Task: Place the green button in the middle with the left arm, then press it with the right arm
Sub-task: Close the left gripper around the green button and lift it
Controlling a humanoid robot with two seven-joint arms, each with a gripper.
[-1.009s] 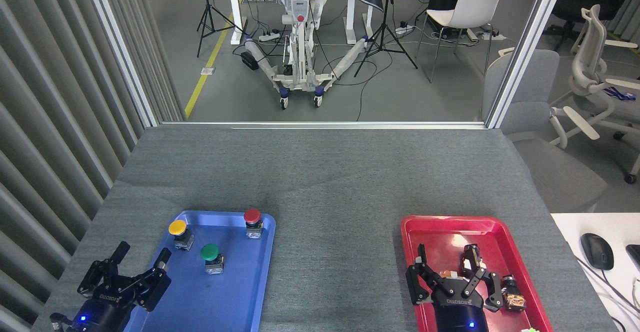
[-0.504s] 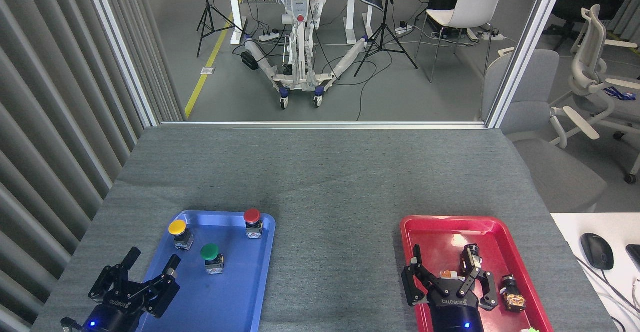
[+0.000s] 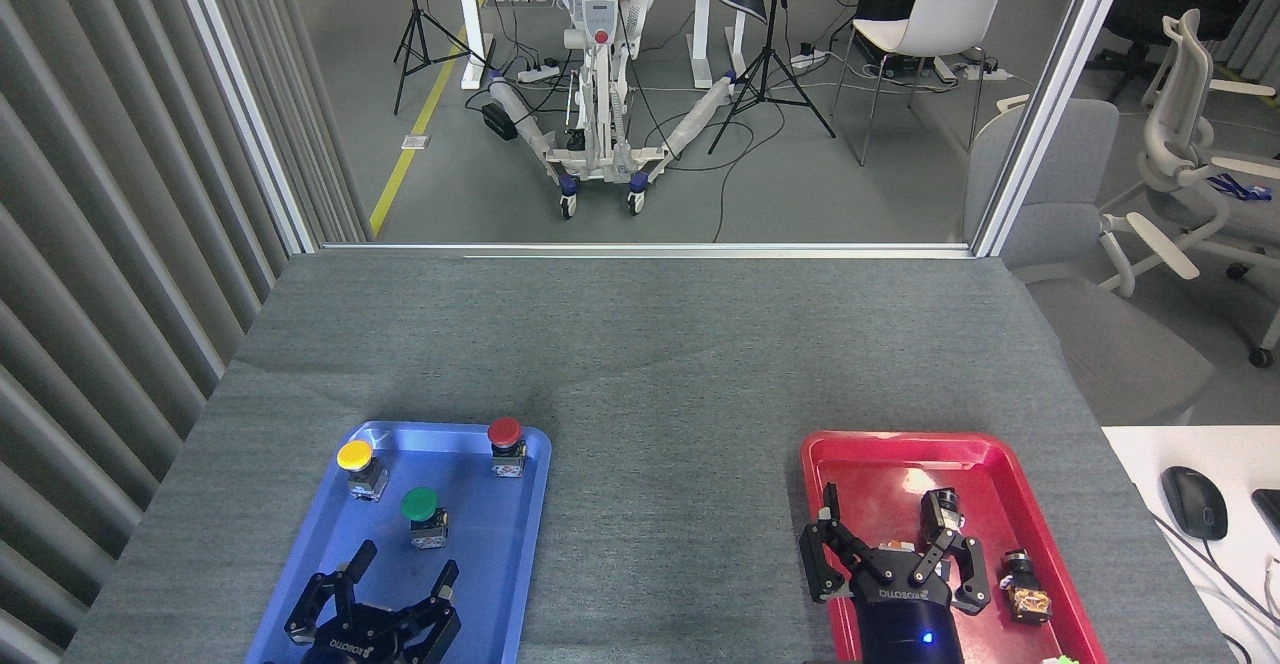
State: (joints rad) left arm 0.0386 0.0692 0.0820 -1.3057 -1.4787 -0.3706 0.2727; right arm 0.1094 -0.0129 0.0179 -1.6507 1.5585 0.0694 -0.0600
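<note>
Grey felt cloth covers the table in front of me; beyond its far edge, through a framed opening, a lab floor with a white wheeled stand, tripods, cables and a white chair. Ribbed grey wall panels on the left, office chairs on the right, and a mouse on a white desk at the lower right. Two trays sit on the cloth near me: blue tray left, red tray right, with bare cloth, the middle, between them. Green button stands upright in the blue tray, roughly central across it, with a yellow button to its far left and a red button at the far right corner. My left gripper is over the near half of the blue tray, directly on my side of the green button, near but apart from it; its two fingers are spread wide, pointing toward the button, holding nothing. My right gripper is over the red tray, well apart from the green button, two fingers splayed and released, gripping nothing. Small dark parts lie in the red tray beside its fingers; whether a finger touches one near its tip I cannot tell.
</note>
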